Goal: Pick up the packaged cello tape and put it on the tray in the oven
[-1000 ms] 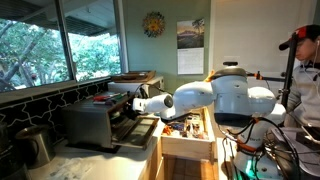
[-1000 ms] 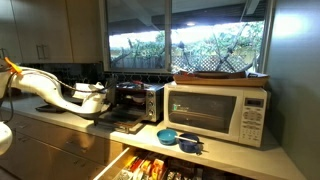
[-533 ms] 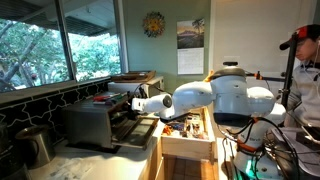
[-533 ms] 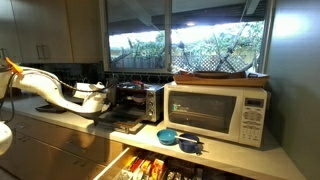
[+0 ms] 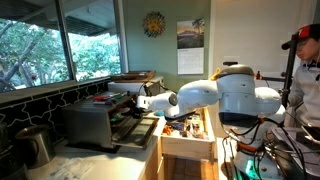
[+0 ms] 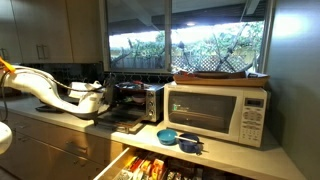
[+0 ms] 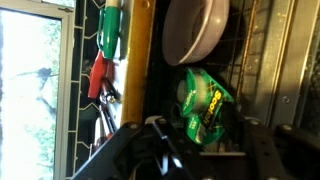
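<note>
The packaged cello tape [image 7: 203, 103], green with a Scotch label, lies on the dark tray [image 7: 240, 128] inside the oven [image 5: 93, 122]. In the wrist view my gripper [image 7: 200, 130] is open, its dark fingers [image 7: 135, 150] standing either side of the package with a gap to it. In both exterior views the gripper [image 5: 137, 102] [image 6: 104, 96] is at the mouth of the oven [image 6: 137, 100], above the dropped door [image 5: 135, 130]. The tape itself is hidden in those views.
A pale bowl [image 7: 195, 30] sits in the cavity beside the tape. A white microwave [image 6: 220, 112] stands beside the oven, with blue bowls [image 6: 176, 137] before it. A drawer [image 5: 190, 138] below the counter is pulled out. A kettle [image 5: 35, 145] stands near the oven.
The jaws have spread apart and the tape package now lies free between them. The arm has shifted slightly back from the oven.
</note>
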Robot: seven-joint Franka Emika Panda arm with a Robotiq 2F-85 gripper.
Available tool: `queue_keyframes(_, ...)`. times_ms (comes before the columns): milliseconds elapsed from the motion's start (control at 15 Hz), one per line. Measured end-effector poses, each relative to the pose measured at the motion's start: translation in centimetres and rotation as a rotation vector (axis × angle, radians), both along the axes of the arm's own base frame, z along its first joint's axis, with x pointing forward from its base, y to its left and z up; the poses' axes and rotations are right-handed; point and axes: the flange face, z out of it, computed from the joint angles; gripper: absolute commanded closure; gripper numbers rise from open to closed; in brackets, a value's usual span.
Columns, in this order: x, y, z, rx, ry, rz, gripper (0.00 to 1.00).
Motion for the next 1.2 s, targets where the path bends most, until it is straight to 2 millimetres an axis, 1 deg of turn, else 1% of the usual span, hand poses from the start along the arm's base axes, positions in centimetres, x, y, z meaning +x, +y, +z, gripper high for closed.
queue_keyframes(67,-1.0,-0.2,0.1,0.004,-0.001,0.0,0.68)
queue_keyframes(133,-1.9,-0.5,0.2,0.008,0.0,-0.004,0.68)
queue_keyframes(200,-3.0,-0.7,0.3,0.013,-0.001,-0.006,0.62)
queue_keyframes(267,-4.0,-0.9,0.4,0.017,-0.002,-0.009,0.63)
queue_keyframes(333,-5.0,-1.1,0.6,0.019,-0.005,-0.013,0.69)
queue_keyframes(400,-6.1,-1.3,1.0,0.022,-0.008,-0.015,0.67)
queue_keyframes(467,-7.3,-1.3,1.3,0.026,-0.009,-0.013,0.54)
queue_keyframes(533,-8.5,-1.4,1.8,0.034,-0.007,-0.007,0.44)
queue_keyframes(600,-9.8,-1.5,2.3,0.044,0.003,0.002,0.41)
queue_keyframes(667,-11.2,-1.8,2.9,0.058,0.015,0.01,0.34)
queue_keyframes(733,-12.6,-2.3,3.9,0.071,0.022,0.018,0.28)
queue_keyframes(800,-13.8,-3.2,4.9,0.083,0.025,0.017,0.19)
queue_keyframes(867,-14.8,-4.5,6.1,0.097,0.022,0.001,0.12)
queue_keyframes(933,-15.3,-5.6,7.4,0.111,0.018,-0.012,0.05)
queue_keyframes(1000,-15.8,-6.8,9.0,0.135,0.001,-0.017,0.0)
queue_keyframes(1067,-16.4,-7.6,10.6,0.161,-0.024,0.0,0.0)
queue_keyframes(1133,-17.0,-8.0,12.0,0.181,-0.046,0.044,0.0)
queue_keyframes(1200,-17.7,-8.0,12.9,0.203,-0.061,0.097,0.0)
